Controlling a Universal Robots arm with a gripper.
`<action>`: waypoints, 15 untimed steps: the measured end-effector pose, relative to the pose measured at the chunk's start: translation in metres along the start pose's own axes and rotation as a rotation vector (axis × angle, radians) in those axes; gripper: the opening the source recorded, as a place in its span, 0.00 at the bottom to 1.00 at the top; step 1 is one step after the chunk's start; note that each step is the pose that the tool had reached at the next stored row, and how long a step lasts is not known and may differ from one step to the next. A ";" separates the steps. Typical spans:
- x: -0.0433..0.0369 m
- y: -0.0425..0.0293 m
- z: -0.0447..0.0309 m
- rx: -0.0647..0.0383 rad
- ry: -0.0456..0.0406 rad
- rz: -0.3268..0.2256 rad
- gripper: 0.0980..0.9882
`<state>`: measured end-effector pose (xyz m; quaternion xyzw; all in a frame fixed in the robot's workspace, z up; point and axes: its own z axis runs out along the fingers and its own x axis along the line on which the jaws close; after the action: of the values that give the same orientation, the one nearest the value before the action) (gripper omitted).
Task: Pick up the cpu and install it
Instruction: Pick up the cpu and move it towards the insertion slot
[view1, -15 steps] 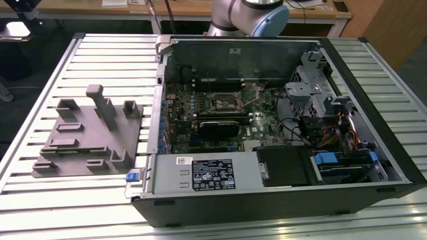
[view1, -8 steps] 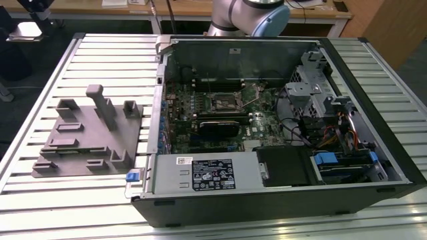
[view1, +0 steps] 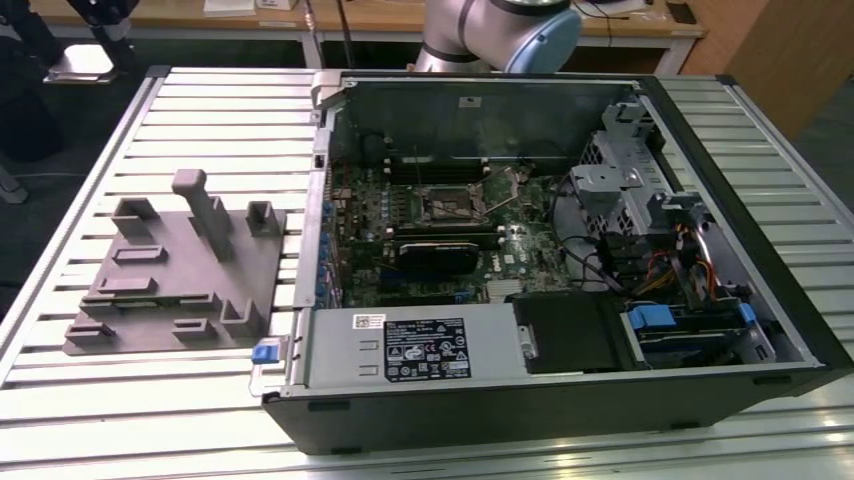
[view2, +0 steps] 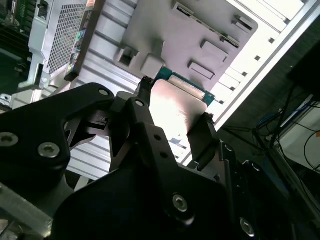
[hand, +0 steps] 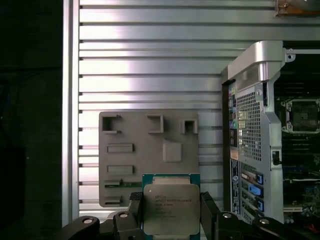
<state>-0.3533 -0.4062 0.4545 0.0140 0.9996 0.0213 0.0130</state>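
Cpu, a small flat square chip with a silvery-grey metal top (hand: 170, 212), is clamped in the black end effector (hand: 170, 201), over the edge of the grey moulded fixture plate (hand: 150, 160) on the ribbed aluminium bench (hand: 150, 60). Pick looks done; transfer step in hand. Install calls for squaring it over the open motherboard socket (hand: 302, 114).

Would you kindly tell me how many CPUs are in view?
1: the cpu, gripped in the end effector, with the grey fixture plate beyond it. Others may be hidden.
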 end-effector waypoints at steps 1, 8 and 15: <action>-0.0027 0.0001 0.0001 0.000 -0.0001 0.000 0.50; -0.0215 0.0006 0.0006 0.000 0.0000 0.000 0.50; -0.0409 0.0011 0.0011 0.000 -0.0001 0.000 0.50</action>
<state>-0.3123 -0.4062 0.4545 0.0140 0.9996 0.0214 0.0130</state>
